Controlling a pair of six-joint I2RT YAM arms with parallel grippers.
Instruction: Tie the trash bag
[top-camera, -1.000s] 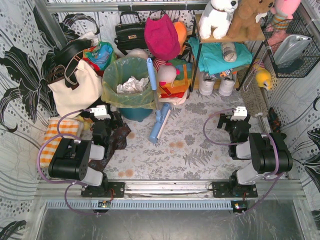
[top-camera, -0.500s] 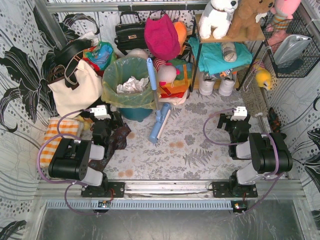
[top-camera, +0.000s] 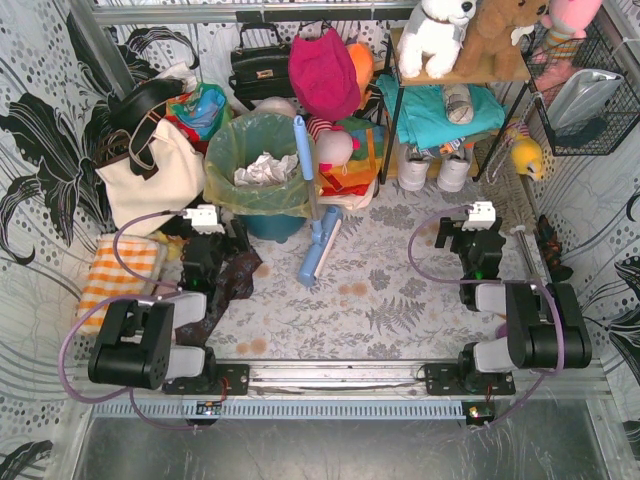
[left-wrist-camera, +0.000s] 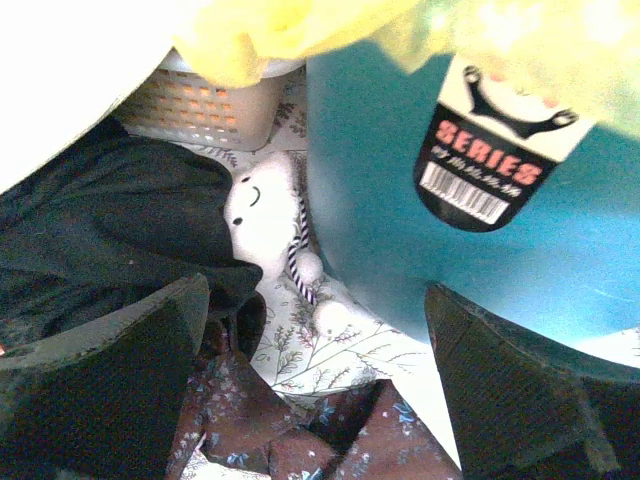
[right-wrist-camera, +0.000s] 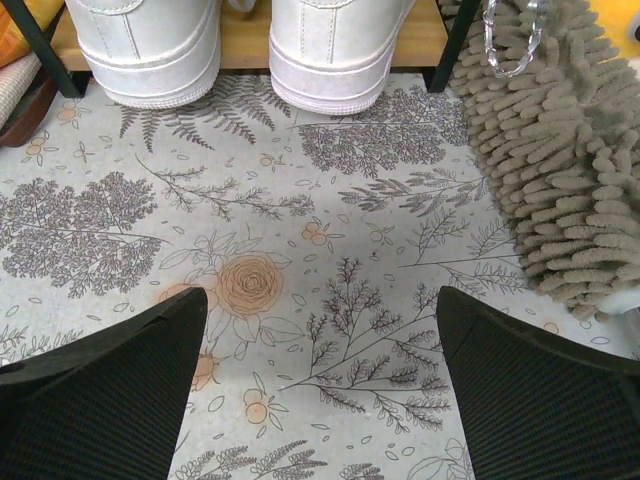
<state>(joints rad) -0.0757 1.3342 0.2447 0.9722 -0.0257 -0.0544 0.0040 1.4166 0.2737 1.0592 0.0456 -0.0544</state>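
Note:
The trash bag is thin yellow-green plastic lining a teal bucket, its rim folded over the bucket's edge, with crumpled paper inside. My left gripper stands open low at the bucket's left front. In the left wrist view the bucket fills the right, the bag hangs over its top, and the left gripper holds nothing. My right gripper is open over the floral floor, far right of the bag. In its own view the right gripper is empty.
A blue mop leans on the bucket's right side. A cream tote stands to its left. A dark floral cloth and a white plush lie by the left gripper. White shoes and a shaggy mat lie ahead of the right gripper.
Both grippers have moved a little forward, away from the bases, while both elbows dropped toward the near edge. Both grippers stay open. The bag has not moved.

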